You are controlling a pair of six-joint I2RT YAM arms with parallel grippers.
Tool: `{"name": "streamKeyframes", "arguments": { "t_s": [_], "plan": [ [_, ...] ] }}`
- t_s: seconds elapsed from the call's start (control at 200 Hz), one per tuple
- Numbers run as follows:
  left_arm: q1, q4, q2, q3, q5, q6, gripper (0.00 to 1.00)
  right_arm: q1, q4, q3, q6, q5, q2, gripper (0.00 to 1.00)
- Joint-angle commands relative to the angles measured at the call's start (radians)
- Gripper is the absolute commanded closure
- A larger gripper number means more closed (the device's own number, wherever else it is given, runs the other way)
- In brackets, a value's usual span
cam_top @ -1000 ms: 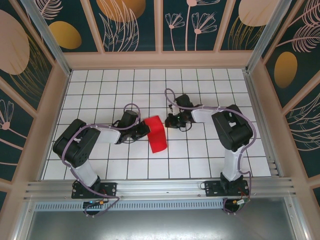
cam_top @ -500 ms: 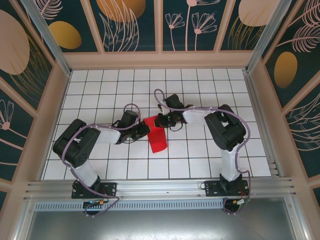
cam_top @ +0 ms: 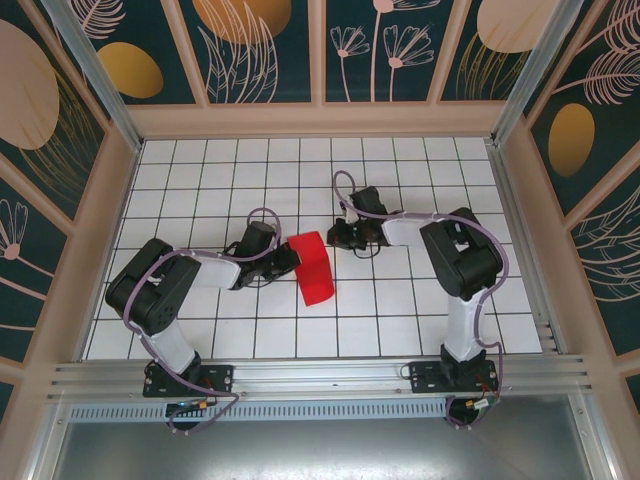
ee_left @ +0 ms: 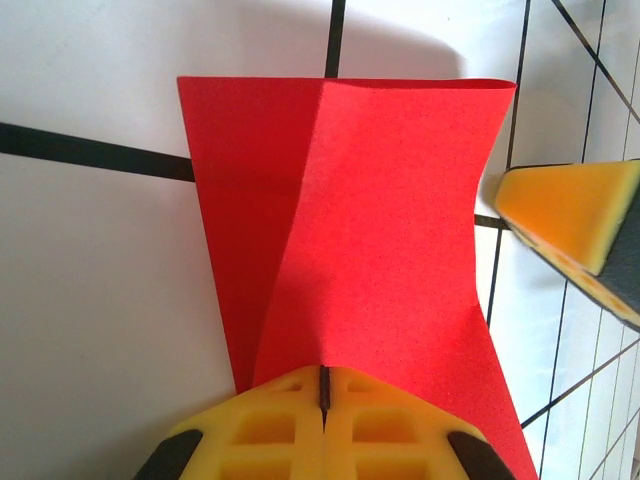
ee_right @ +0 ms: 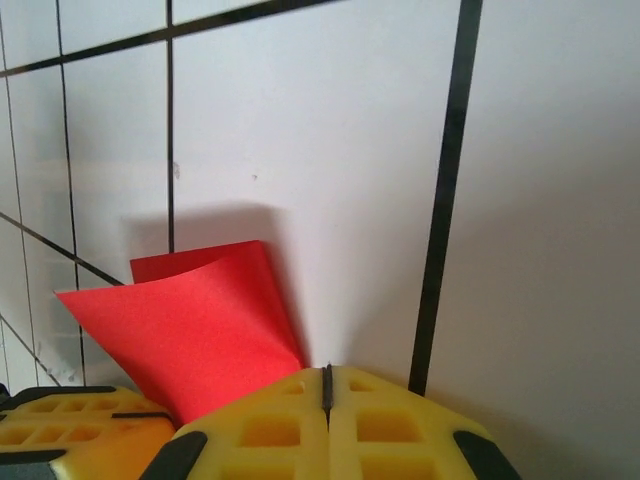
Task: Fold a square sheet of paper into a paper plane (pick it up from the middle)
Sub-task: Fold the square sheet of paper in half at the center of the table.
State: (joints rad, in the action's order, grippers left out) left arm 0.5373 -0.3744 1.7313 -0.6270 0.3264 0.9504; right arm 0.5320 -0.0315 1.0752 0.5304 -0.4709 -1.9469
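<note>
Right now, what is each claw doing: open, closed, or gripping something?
Left claw: closed, pinching the red sheet of paper.
Right claw: closed, holding nothing; the paper is just beside it.

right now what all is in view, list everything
square sheet of paper: one, red, folded over, mid-table
table: one, white tiles with black grid lines, under everything
walls: three, dark teal flower print in wood frames, left, far and right sides
metal rail: one, silver, near edge
left gripper: one, yellow fingers, shut on the paper's edge
right gripper: one, yellow fingers, shut, beside the paper's far right corner
</note>
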Motion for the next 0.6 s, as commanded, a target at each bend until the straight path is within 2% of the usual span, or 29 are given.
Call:
{"name": "streamKeyframes", "arguments": {
  "t_s": [0.0,0.27,0.44,0.535,0.59],
  "plan": [
    [-0.005,0.221,0.074,0.059,-0.136,-0.036,1.0,0.054,-0.046,0.018,-0.012,0.008,0.038,0.98],
    [-0.006,0.227,0.065,0.066,-0.14,-0.041,1.0,0.085,-0.045,0.117,0.019,-0.007,-0.097,0.98],
    [-0.005,0.24,0.066,0.07,-0.141,-0.059,1.0,0.032,-0.128,0.11,0.052,-0.02,-0.146,0.98],
    [-0.005,0.242,0.063,0.083,-0.139,-0.067,1.0,0.021,-0.172,0.091,0.072,0.015,-0.15,0.98],
    [-0.005,0.241,0.063,0.091,-0.139,-0.07,1.0,-0.022,-0.167,0.095,0.08,0.039,-0.152,0.98]
  ]
}}
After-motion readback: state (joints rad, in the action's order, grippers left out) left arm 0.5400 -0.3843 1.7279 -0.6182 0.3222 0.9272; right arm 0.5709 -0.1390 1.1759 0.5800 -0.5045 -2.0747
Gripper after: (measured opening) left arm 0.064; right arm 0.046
